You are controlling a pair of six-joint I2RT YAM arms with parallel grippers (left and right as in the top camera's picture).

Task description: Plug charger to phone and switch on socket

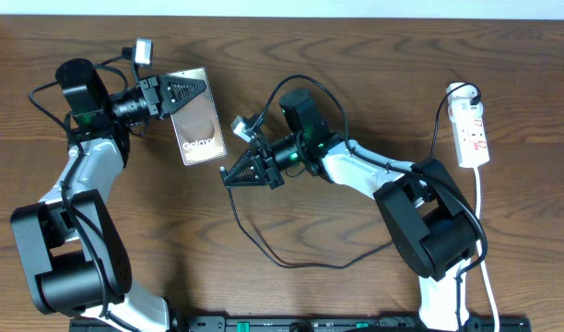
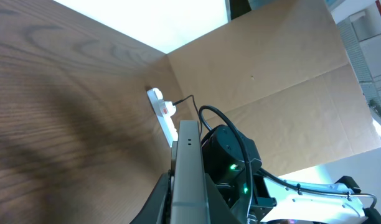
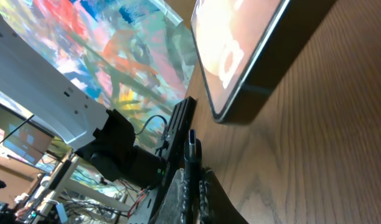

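Closest up, the charger (image 3: 192, 144) has its connector tip clamped in the closed right tool (image 1: 229, 177), aimed at the phone (image 1: 201, 129) just beyond and not touching it. At upper left, the left tool (image 1: 201, 89) grips the phone's top edge. The charger's cable loops across the middle of the tabletop (image 1: 356, 55). The socket (image 1: 472, 129) lies at far right, behind the right arm.

Left end effector (image 1: 195, 93) clasps phone (image 1: 201, 134) — right end effector (image 1: 229, 177) holds charger (image 1: 264, 247).
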